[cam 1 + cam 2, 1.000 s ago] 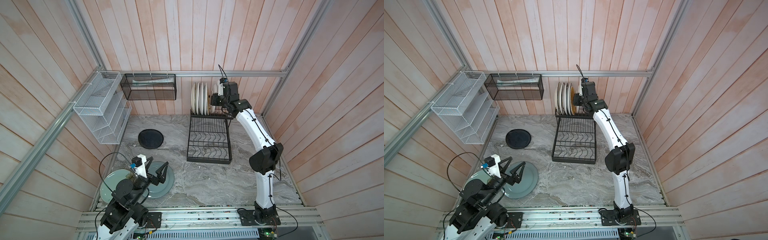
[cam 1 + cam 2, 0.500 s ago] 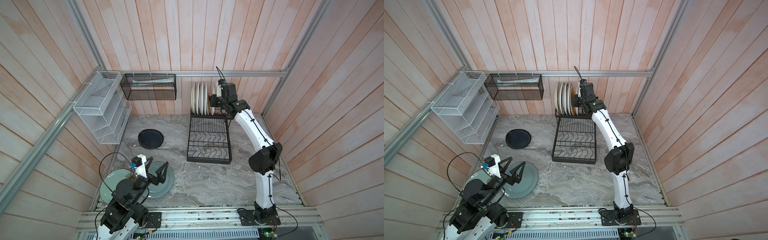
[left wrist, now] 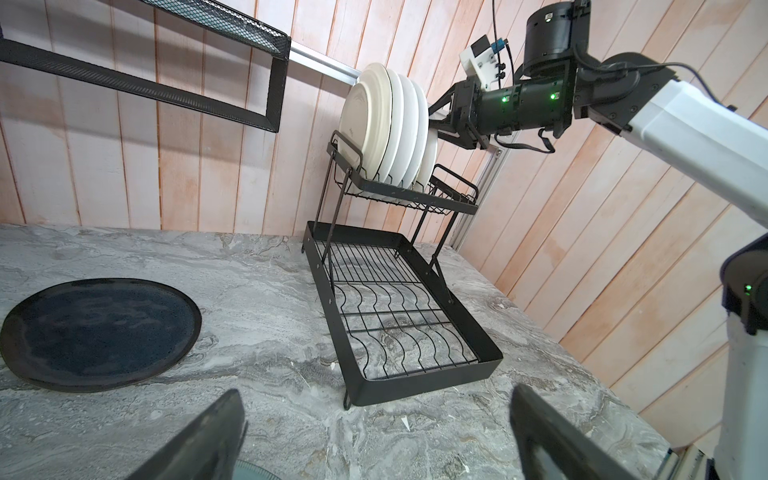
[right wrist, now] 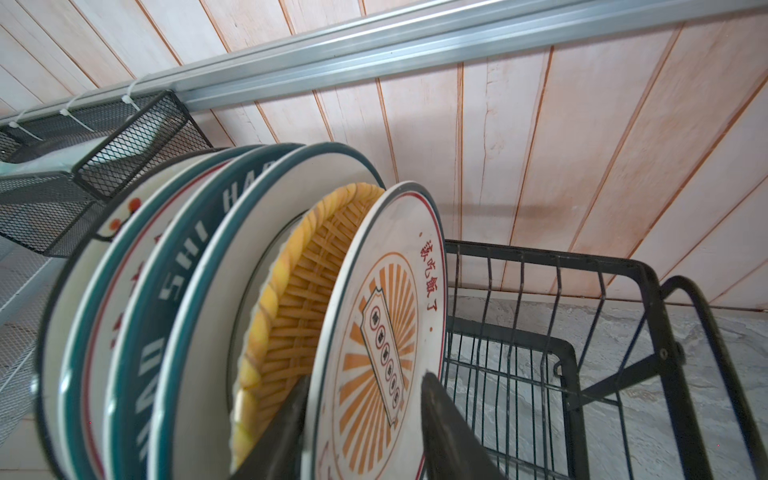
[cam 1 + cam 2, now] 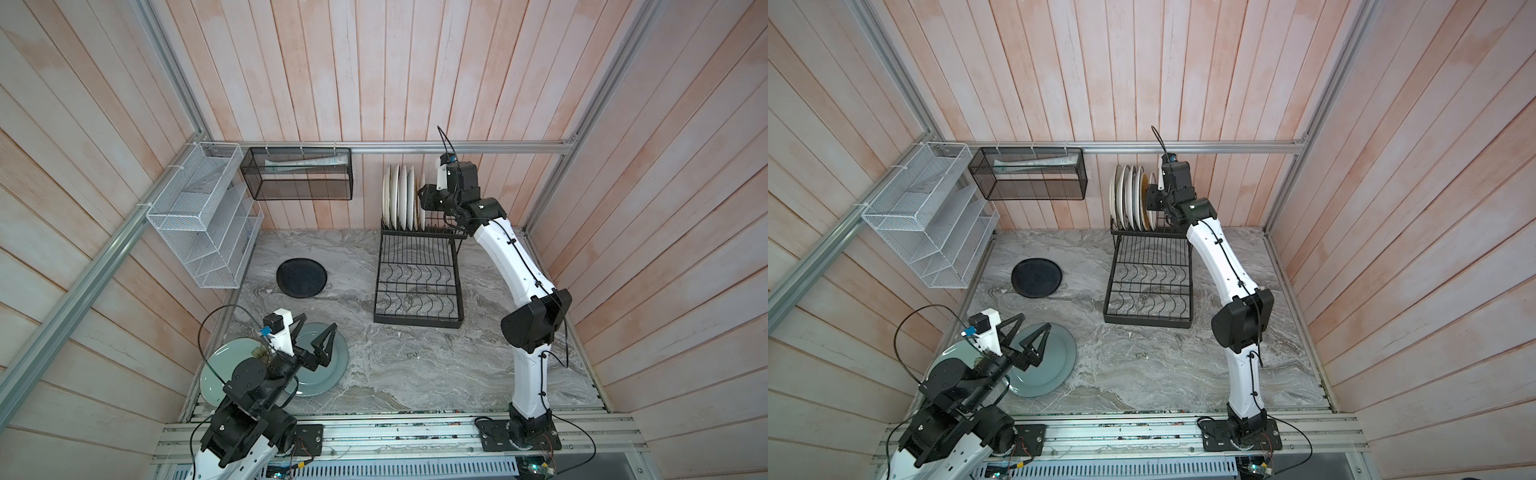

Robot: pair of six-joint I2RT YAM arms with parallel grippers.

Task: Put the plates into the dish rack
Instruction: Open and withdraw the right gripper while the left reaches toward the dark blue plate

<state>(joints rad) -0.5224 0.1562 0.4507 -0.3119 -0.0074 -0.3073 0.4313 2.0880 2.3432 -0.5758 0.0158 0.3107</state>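
**Spotter:** Where's your right claw?

**Me:** Up at the top tier of the dish rack [image 5: 417, 322]. My right gripper [image 4: 368, 376] has its jaws parted and straddles the rim of the sunburst plate [image 4: 374, 316] without clamping it, as far as I can see. That plate stands on edge in its slot, just beside the woven yellow plate [image 4: 291, 291], at the end of the row.

**Spotter:** What worries you?

**Me:** Backing out crooked. One finger [image 4: 282, 415] sits in the narrow gap between those two plates. If I drift sideways I could hook a rim, knock the row over or lift the sunburst plate off its wires. I want to retreat straight along the fingers.

**Spotter:** And the arm's pose?

**Me:** It's stretched long. The elbow is bent out beside the rack's near right corner, the forearm climbs to the upper tier, and the wrist is roughly level, reaching in at the plates from their right.

**Spotter:** And the left?

**Me:** The left gripper [image 5: 318, 322] is spread wide and empty. It hangs high over the grey-blue plate [image 5: 336, 365], which lies next to the pale green plate [image 5: 220, 374]. The black plate [image 5: 302, 277] lies flat on the marble table [image 5: 415, 365], apart from the rack. I reckon three plates remain.
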